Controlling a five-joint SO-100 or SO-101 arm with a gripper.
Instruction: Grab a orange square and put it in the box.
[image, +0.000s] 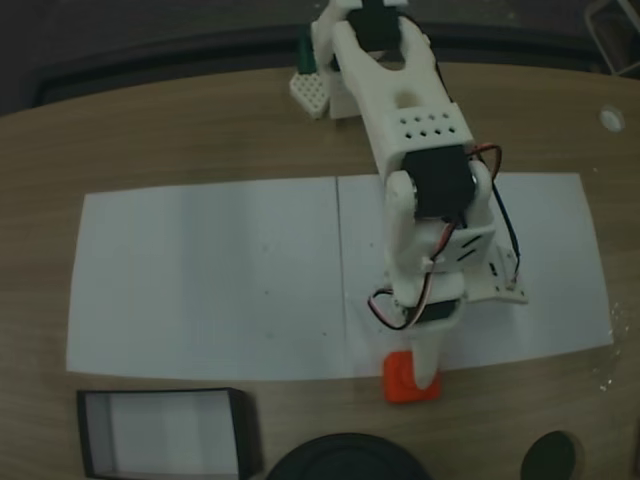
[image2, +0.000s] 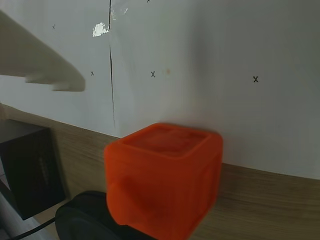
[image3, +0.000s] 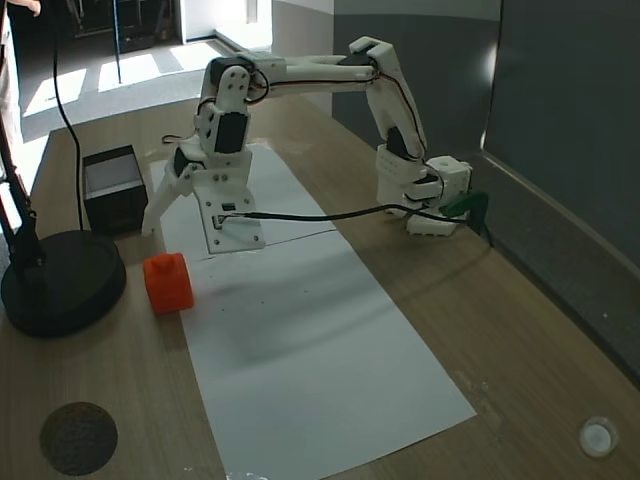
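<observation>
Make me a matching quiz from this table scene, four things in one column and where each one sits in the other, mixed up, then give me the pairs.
Things:
1. orange square
2. box
3. claw
4. white paper

Places:
A. flat across the middle of the table
B. on the paper's edge, half on wood
C. above the table, empty
D. on bare wood, off the paper

Pairs: 1-B, 2-D, 3-C, 4-A

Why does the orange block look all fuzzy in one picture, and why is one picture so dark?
In the wrist view the orange square sits very close to the camera, so its near edges blur, while the paper's small x marks behind stay sharp. A fixed view from above is dim and greyish, with the box in low light. The other fixed view has bright sunlight on the floor behind the table.
</observation>
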